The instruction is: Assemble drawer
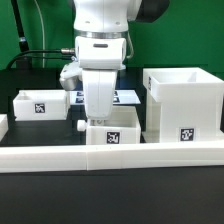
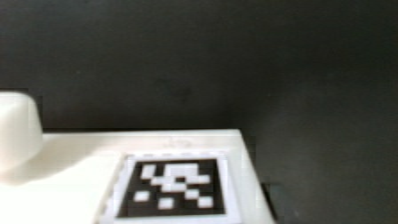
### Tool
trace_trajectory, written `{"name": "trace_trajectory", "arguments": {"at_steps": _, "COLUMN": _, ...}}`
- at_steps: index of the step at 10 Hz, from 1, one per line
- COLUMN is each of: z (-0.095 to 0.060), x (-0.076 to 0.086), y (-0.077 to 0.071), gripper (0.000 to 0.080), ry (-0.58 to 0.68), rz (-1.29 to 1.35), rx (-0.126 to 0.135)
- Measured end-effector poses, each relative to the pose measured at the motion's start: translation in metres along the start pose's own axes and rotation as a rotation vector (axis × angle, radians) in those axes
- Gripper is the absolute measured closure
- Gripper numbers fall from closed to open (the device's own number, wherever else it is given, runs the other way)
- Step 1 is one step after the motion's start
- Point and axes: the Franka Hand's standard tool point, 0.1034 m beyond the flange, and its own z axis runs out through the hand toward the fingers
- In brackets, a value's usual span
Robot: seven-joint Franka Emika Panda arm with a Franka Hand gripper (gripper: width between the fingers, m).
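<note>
The large white cube-like housing (image 1: 183,98) stands at the exterior view's right, open on top, with a tag low on its front. One small knobbed tray (image 1: 40,103) sits at the left. A second tray (image 1: 112,132) with a tag sits in the middle, its knob (image 1: 80,127) pointing left. My gripper (image 1: 100,120) reaches straight down onto this tray's left end. Its fingertips are hidden, so the jaws cannot be read. The wrist view shows this tray's tagged face (image 2: 175,185) and a rounded white knob (image 2: 15,135) close up, with no fingers in sight.
A long low white wall bar (image 1: 110,157) runs across the front, just before the middle tray. The marker board (image 1: 128,97) lies flat behind the gripper. The table is black, and a green backdrop and cables are at the back left.
</note>
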Motion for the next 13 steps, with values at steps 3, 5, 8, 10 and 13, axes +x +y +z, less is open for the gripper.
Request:
{"name": "trace_trajectory", "arguments": {"at_steps": 3, "z": 0.0032, "x": 0.0066, "y": 0.0018, "gripper": 0.0757, "ry": 0.006, "rz": 0.007, "rx": -0.032}}
{"name": "trace_trajectory", "arguments": {"at_steps": 5, "z": 0.0008, "x": 0.0083, "y": 0.0061, "gripper": 0.0757, "ry": 0.008, "rz": 0.011, "rx": -0.047}}
{"name": "trace_trajectory", "arguments": {"at_steps": 8, "z": 0.0014, "x": 0.0074, "y": 0.0064, "gripper": 0.0757, "ry": 0.010, "rz": 0.013, "rx": -0.064}}
{"name": "trace_trajectory", "arguments": {"at_steps": 10, "z": 0.0009, "x": 0.0083, "y": 0.0069, "gripper": 0.0757, "ry": 0.010, "rz": 0.015, "rx": -0.059}}
{"name": "trace_trajectory", "arguments": {"at_steps": 13, "z": 0.0013, "x": 0.0083, "y": 0.0066, "gripper": 0.0757, "ry": 0.011, "rz": 0.016, "rx": -0.058}}
